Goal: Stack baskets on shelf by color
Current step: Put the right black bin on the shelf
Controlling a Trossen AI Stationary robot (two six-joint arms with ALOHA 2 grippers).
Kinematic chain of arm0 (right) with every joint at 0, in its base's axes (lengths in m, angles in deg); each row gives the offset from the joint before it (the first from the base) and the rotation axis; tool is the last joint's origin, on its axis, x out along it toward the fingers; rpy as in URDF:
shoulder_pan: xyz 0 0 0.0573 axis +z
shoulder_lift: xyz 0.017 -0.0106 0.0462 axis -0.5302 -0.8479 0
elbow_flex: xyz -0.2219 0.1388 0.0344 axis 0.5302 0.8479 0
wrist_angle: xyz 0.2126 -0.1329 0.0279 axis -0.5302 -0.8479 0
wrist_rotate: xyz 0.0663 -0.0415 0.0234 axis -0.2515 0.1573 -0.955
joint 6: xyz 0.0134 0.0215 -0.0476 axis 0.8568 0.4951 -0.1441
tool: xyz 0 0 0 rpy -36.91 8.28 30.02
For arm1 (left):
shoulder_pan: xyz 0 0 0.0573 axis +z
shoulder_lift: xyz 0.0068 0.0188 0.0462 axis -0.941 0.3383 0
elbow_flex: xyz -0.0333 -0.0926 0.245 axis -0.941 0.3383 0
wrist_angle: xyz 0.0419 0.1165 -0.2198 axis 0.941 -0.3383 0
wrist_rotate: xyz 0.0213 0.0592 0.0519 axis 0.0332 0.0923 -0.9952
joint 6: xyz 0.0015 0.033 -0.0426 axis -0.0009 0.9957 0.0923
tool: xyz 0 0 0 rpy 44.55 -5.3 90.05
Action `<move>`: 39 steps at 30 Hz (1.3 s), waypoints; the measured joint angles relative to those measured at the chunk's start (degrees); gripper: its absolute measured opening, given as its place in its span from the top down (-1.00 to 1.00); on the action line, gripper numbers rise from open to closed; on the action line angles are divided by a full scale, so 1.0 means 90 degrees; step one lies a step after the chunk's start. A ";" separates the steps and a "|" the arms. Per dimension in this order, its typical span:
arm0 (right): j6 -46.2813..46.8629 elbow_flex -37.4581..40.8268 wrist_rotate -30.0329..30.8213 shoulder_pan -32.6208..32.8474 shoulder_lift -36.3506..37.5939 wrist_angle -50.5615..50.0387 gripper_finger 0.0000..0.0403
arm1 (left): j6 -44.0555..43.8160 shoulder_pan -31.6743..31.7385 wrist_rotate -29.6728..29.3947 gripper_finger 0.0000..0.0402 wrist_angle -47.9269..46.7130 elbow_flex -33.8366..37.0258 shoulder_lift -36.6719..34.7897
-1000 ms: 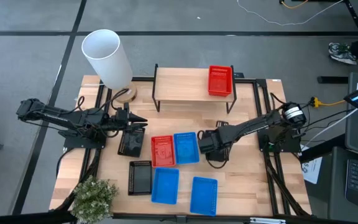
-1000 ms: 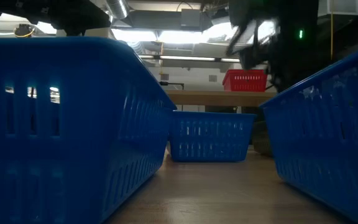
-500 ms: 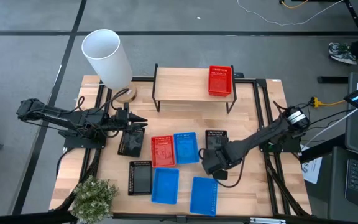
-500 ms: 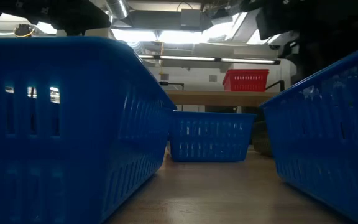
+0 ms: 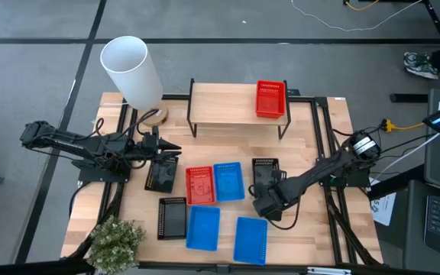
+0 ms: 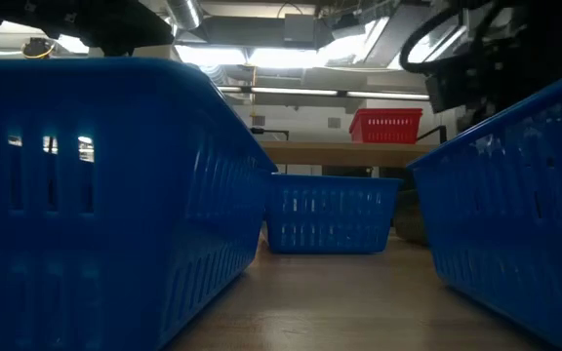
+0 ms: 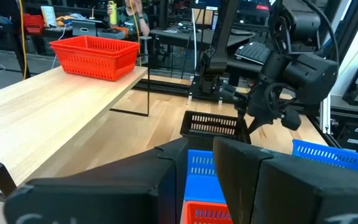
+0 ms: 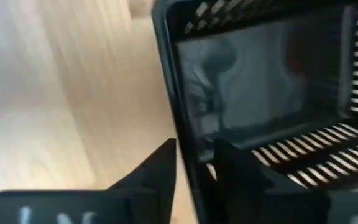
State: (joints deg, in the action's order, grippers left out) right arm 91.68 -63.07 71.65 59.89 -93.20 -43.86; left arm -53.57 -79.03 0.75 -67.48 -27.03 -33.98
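The shelf [image 5: 220, 107] stands at the table's far side with one red basket [image 5: 270, 99] on its right end. On the table lie a red basket [image 5: 199, 186], three blue ones [image 5: 228, 182] [image 5: 202, 228] [image 5: 251, 239] and three black ones [image 5: 161, 176] [image 5: 172, 217] [image 5: 264, 173]. My right gripper [image 5: 265, 195] is at the near end of the right-hand black basket [image 8: 260, 81], closing on its wall. My left gripper [image 5: 176, 150] hovers by the left black basket, its fingers a narrow gap apart [image 7: 199, 149] and holding nothing. My right gripper [image 8: 194, 149] has the black basket's near wall at its rim [image 8: 182, 118] between its fingers, one finger inside the basket and one outside. It comes from above, pointing down. The basket sits level with its bottom on the table [image 7: 213, 124].
A white cylinder [image 5: 132, 70] stands on a round base at the far left corner, and a small plant [image 5: 117, 241] at the near left. In the low view, blue baskets [image 6: 115, 195] [image 6: 515, 195] fill the foreground. Bare wood lies between the shelf and the baskets.
My right gripper has moved toward the table's near edge, from over the right black basket to its near end, so the basket now shows in the high view. The left arm has kept still.
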 joint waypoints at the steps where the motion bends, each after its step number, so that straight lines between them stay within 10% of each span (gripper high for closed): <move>1: 0.0049 -0.0003 -0.0141 -0.0008 0.0000 0.0070 0.57 | -0.0002 -0.0002 0.0002 0.65 0.0000 0.0000 0.0000; 8: -0.0259 -0.1089 -0.0183 0.0174 0.0010 -0.0758 0.96 | -0.0022 0.0000 0.0000 0.65 -0.0002 -0.0002 0.0000; 19: -0.1176 -0.3220 0.3456 0.0201 0.0027 -0.2142 0.98 | -0.0026 -0.0001 0.0000 0.65 -0.0005 -0.0002 0.0000; 24: -0.2712 -0.3809 0.4042 -0.0376 0.0027 -0.1699 0.99 | 0.0002 0.0000 0.0000 0.65 -0.0005 -0.0002 0.0000; 30: -0.4930 -0.4313 0.3477 -0.1687 0.0027 -0.0712 0.99 | 0.0017 0.0000 0.0000 0.65 -0.0005 -0.0002 0.0000; 39: -0.5446 -0.4515 0.0633 -0.4156 -0.0015 -0.0794 0.99 | 0.0020 0.0000 0.0000 0.65 -0.0005 -0.0002 0.0000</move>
State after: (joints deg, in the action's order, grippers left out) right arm 42.67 -103.70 77.35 22.49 -93.34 -51.01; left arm -53.39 -79.03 0.75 -67.52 -27.05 -33.98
